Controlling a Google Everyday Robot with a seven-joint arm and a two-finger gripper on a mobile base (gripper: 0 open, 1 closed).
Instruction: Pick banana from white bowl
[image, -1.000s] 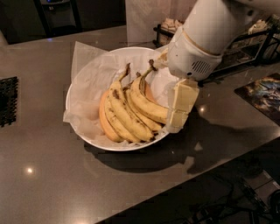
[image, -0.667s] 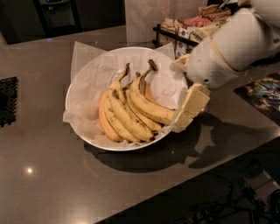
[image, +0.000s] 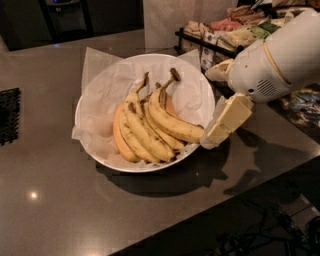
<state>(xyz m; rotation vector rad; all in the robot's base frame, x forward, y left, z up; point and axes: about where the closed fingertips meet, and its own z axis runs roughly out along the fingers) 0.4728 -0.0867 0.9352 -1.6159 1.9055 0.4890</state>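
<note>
dark counter, gripper at the bowl's right rim, banana end on to it

dark grey countertop (image: 60, 200) fills the view, with a rack of packaged snacks (image: 220, 30) at the back right. the white bowl (image: 92, 90), lined with crinkled white paper (image: 105, 75), sits mid-counter and carries a small bunch of bananas. the banana (image: 172, 122) that the task seems to mean lies uppermost on the right of the bunch, yellow with brown speckles. its dark stem points up and away toward the far rim, and its blunt end runs down to the near right rim.

that axis is what the coming move turns on. the banana lies to the left of the gripper (image: 214, 137) and slightly beyond it, and its long axis slants from far-left to near-right. the gripper therefore meets it nearly end on, not across its middle. the gripper hangs at the bowl's right rim, angled down and leftward from the white arm housing (image: 280, 60), its tip touching or just beside the banana's blunt end. which of the two i cannot tell.

the gripper stands wide open, since both its fingers show, spread well apart. nothing looks lifted; the banana rests on its neighbours, with the smoother orange-tinted banana (image: 119, 135) at the far left of the bunch. a grasp, in my judgement, needs the gripper further in over the bowl, across the banana's body.
</note>
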